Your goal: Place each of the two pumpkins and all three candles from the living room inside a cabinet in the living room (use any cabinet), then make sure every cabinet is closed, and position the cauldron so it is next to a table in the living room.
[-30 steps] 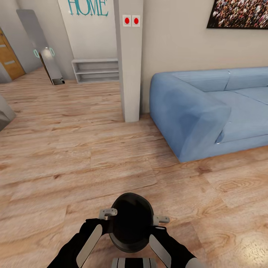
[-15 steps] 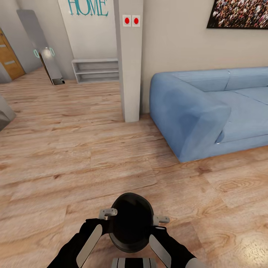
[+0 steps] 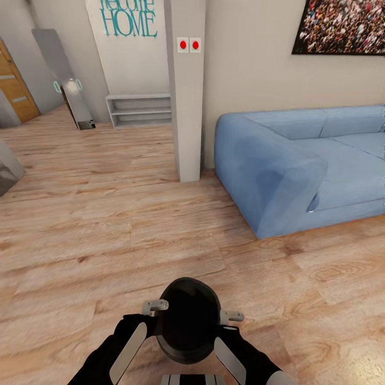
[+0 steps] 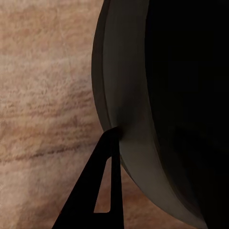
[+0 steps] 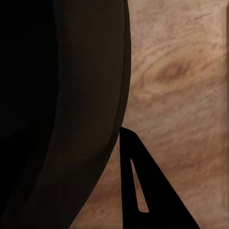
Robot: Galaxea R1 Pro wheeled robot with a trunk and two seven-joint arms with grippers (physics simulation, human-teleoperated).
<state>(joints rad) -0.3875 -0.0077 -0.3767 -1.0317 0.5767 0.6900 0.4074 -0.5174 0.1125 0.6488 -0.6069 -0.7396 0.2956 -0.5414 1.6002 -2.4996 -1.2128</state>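
Both grippers clamp the cauldron from opposite sides.
In the head view the left gripper (image 3: 155, 306) at 9 o'clock and the right gripper (image 3: 231, 316) at 3 o'clock pinch the round black cauldron (image 3: 189, 318). The wrist views show a dark finger (image 4: 102, 179) touching its smooth curved wall (image 5: 86, 119). At 1 o'clock sits a blue sofa (image 3: 299, 166) on the wood-plank floor (image 3: 80, 235).

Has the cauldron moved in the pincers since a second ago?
No. The cauldron sits the same between both pincers; the sofa and pillar shifted slightly in the head view, so the camera moved.
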